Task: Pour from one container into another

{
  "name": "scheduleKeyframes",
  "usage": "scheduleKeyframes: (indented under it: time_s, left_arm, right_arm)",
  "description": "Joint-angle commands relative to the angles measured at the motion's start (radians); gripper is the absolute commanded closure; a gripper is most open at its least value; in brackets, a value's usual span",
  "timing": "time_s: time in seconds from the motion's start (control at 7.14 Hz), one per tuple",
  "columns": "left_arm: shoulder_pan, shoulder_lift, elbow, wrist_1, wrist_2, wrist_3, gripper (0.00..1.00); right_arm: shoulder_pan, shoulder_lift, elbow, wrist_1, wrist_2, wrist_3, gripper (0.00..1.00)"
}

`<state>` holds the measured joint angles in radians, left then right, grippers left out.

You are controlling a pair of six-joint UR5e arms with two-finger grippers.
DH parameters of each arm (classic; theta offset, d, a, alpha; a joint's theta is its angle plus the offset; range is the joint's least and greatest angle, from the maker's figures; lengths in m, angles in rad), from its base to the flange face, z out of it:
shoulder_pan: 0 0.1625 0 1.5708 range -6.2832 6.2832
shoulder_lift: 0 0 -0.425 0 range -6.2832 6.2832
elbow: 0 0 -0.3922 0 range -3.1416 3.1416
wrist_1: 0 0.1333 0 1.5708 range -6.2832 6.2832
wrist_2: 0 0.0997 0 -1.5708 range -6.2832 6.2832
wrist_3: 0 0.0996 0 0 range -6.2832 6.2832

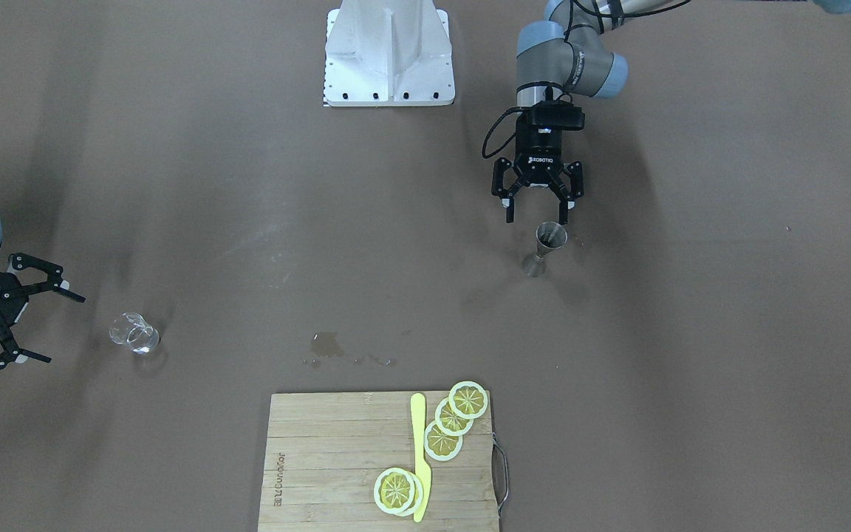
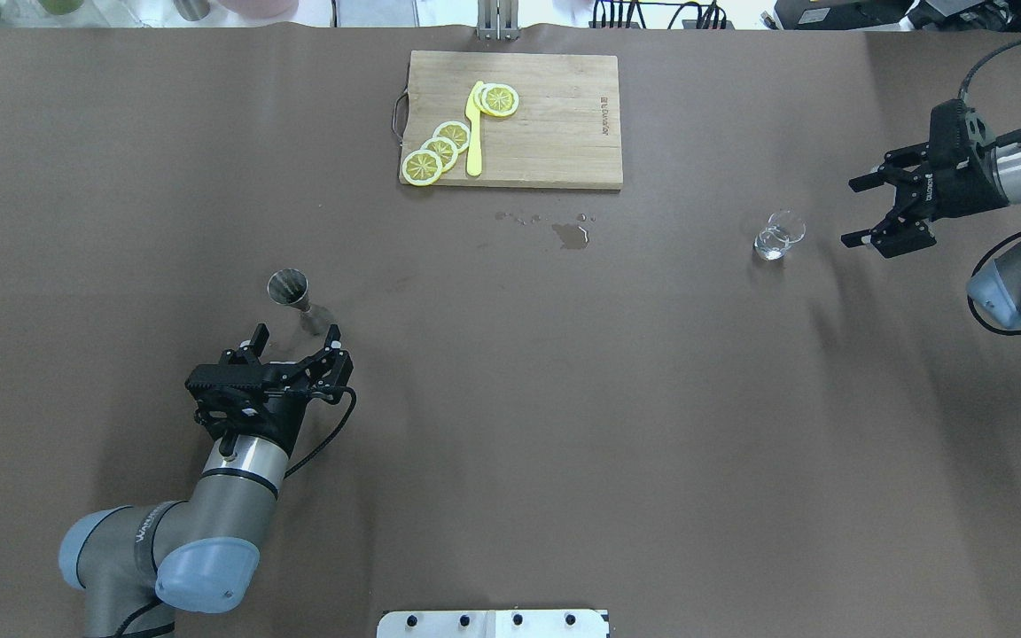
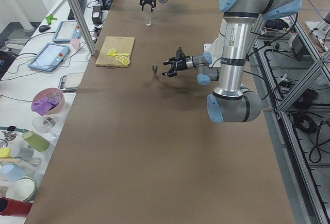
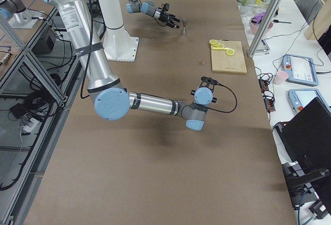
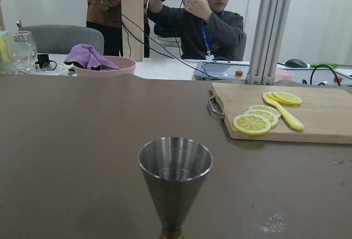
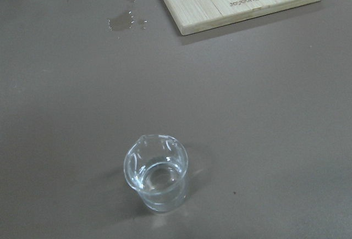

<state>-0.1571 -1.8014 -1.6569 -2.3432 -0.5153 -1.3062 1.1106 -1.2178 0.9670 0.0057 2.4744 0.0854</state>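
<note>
The steel jigger [image 1: 546,247] stands upright on the brown table, also visible in the overhead view as the jigger [image 2: 293,297] and close up in the left wrist view as the jigger [image 5: 175,184]. My left gripper [image 1: 538,216] is open just behind it, its fingers apart and not touching it; overhead, the left gripper [image 2: 296,335] is on the robot's side of the jigger. The clear glass tumbler [image 2: 776,237] stands far to the right, with a little liquid showing in the tumbler [image 6: 157,176]. My right gripper [image 2: 851,213] is open beside it, a short gap away.
A wooden cutting board [image 2: 564,133] with lemon slices [image 2: 440,146] and a yellow knife [image 2: 474,128] lies at the far middle. A small wet spill [image 2: 571,235] marks the table in front of the board. The robot's base plate [image 1: 388,55] is at the near edge.
</note>
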Motion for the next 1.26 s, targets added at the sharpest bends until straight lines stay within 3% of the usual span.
scheduleKeyframes:
  time_s: [0.0,0.28,0.56,0.84,1.12]
  left_arm:
    - [-0.021,-0.009,0.025,-0.004,-0.006,0.001,0.04]
    - [-0.047,-0.041,0.066,-0.008,-0.009,-0.001,0.04]
    - [-0.053,-0.050,0.083,-0.021,-0.009,-0.004,0.04]
    - [-0.053,-0.079,0.193,-0.147,-0.006,0.002,0.04]
    - [-0.051,-0.088,0.203,-0.153,0.000,0.005,0.04]
  right_arm:
    - [-0.034,-0.002,-0.037,0.115,-0.060,0.082,0.00]
    - [-0.139,0.007,-0.085,0.276,-0.173,0.211,0.00]
    - [-0.158,0.009,-0.097,0.301,-0.225,0.221,0.00]
    - [-0.126,0.004,-0.097,0.309,-0.220,0.226,0.00]
    - [-0.132,0.026,-0.120,0.310,-0.238,0.231,0.00]
